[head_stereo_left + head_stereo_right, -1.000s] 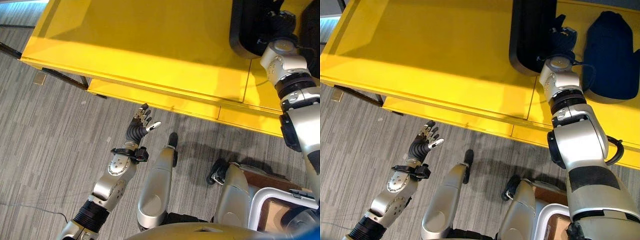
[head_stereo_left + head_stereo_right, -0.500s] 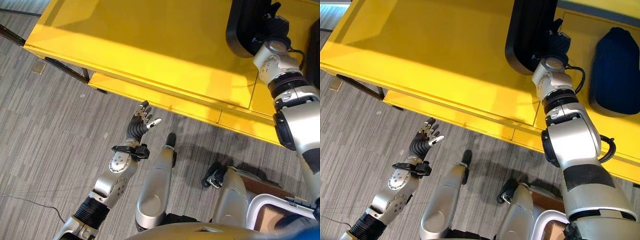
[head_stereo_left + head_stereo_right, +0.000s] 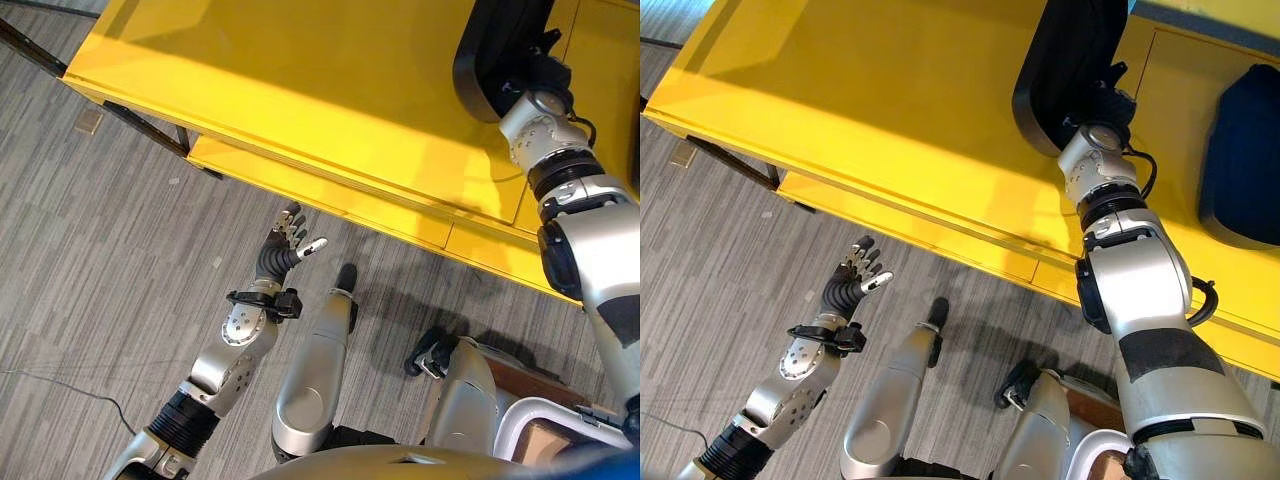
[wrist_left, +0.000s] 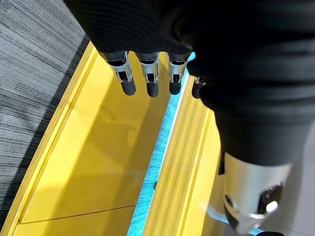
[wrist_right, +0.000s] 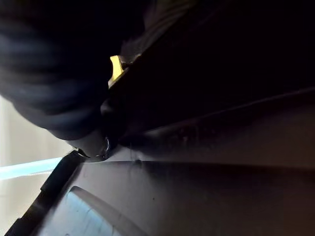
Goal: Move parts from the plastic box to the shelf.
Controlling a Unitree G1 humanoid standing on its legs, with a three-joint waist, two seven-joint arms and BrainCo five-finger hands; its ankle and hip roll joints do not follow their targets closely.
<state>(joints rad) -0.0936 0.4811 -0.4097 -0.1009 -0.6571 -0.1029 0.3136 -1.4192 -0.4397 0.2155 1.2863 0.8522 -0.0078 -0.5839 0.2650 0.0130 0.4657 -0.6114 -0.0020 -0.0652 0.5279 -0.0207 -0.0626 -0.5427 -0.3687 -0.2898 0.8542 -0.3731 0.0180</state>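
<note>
From the left eye view, a yellow shelf (image 3: 300,90) is stretching across the upper part of the scene, with a narrower lower yellow ledge (image 3: 320,195) running along its near edge. A black curved part (image 3: 495,50) is lying on the shelf at the far right. The right hand (image 3: 545,75) is reaching up to that part's near rim, its dark cover pressing against it; its fingers are lying hidden against the black surface, so I cannot tell whether they are closing on it. The left hand (image 3: 285,245) is hovering over the grey striped floor (image 3: 100,250), just short of the ledge, fingers spread and relaxed, holding nothing. Much of the shelf to the left of the part is lying bare.

From the right eye view, a second dark blue rounded part (image 3: 1245,160) is lying on the shelf to the right of the black one, apart from it, with a seam in the yellow surface running between them. The right arm is crossing the shelf's near edge to get to the black part.

In the left wrist view, the left hand's fingers (image 4: 150,78) are pointing straight out over the yellow surface, touching nothing.

In the right wrist view, dark surfaces are crowding close, and the hand's grip is not readable.
</note>
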